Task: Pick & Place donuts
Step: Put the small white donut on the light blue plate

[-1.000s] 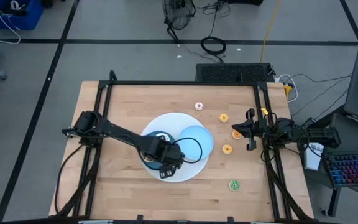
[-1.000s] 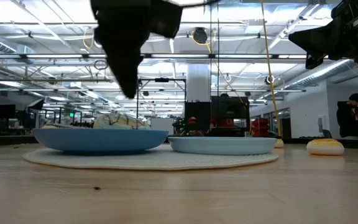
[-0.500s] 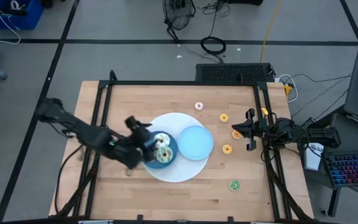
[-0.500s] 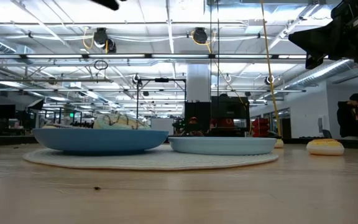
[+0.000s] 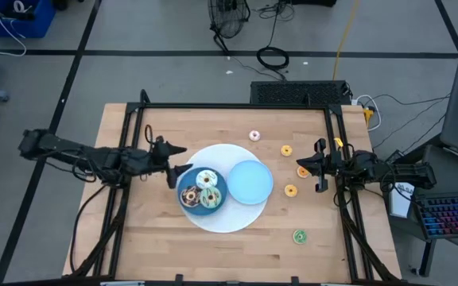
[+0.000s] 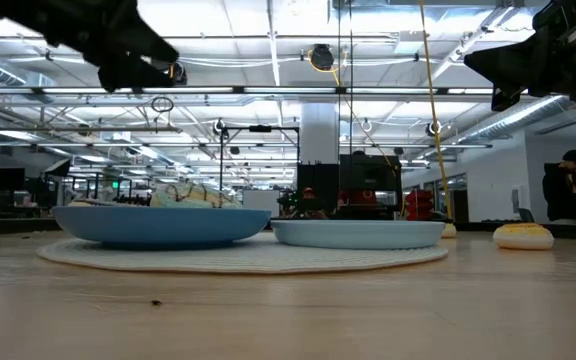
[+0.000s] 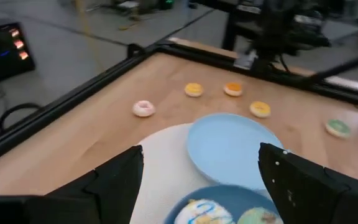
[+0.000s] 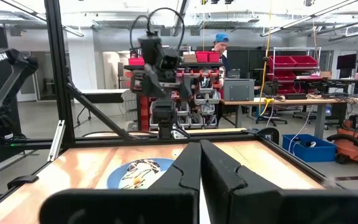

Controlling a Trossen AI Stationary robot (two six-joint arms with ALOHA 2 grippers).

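My left gripper (image 5: 173,161), fingers spread wide and empty, hangs at eleven o'clock of the dark blue plate (image 5: 219,193), where three donuts (image 5: 199,189) lie. Any swing toward five o'clock would pass above the plate's rim. Farther off, small donuts (image 5: 290,191) lie scattered past the light blue plate (image 5: 250,181). My right gripper (image 5: 320,168) waits there, apparently closed and empty.

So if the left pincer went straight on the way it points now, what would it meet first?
Probably the dark blue plate holding the donuts. The open left pincer sits above the table's left side, so it may pass over it.
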